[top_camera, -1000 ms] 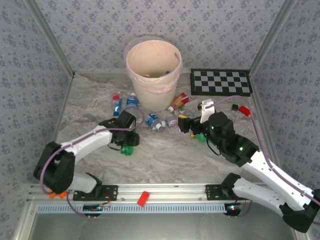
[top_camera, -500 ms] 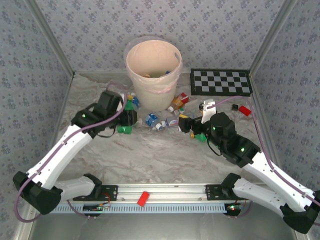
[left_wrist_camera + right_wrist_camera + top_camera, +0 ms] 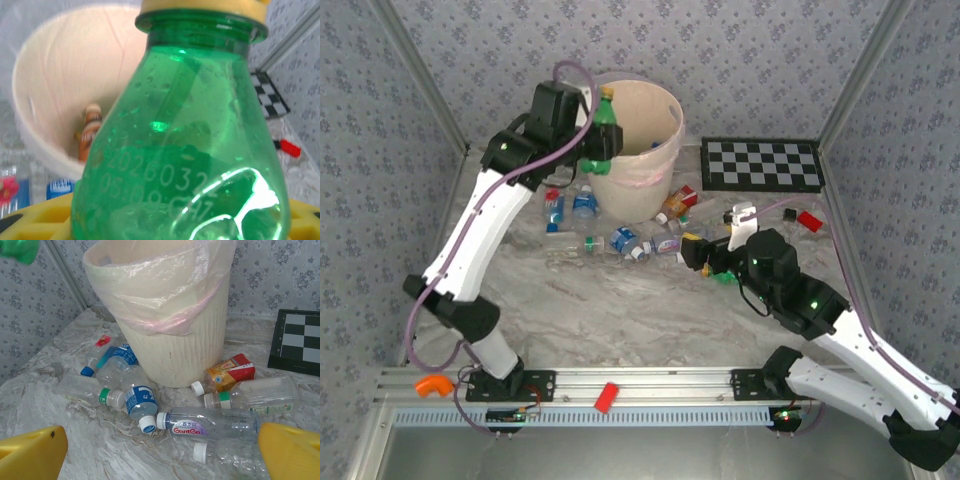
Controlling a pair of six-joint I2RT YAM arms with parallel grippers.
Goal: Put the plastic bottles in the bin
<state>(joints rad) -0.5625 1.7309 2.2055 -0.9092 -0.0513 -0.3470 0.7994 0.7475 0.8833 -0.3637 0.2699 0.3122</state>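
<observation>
From above, the left gripper point(image 3: 592, 142) pinches a green bottle point(image 3: 607, 118) over the left rim of the bin point(image 3: 632, 190). The right gripper point(image 3: 705, 255) hangs spread near loose plastic bottles point(image 3: 625, 240) on the table point(image 3: 620, 310).

The left wrist view shows the green bottle upright between yellow pads, and a brown bottle point(image 3: 90, 132) inside the bin.

In the right wrist view, its yellow fingers point(image 3: 30, 455) stand wide apart, with bottles lying round the bin's base.

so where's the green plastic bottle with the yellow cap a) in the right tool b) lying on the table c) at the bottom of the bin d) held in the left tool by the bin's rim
d: the left tool is shut on the green plastic bottle with the yellow cap, upright beside the rim of the round peach plastic bin.
</observation>
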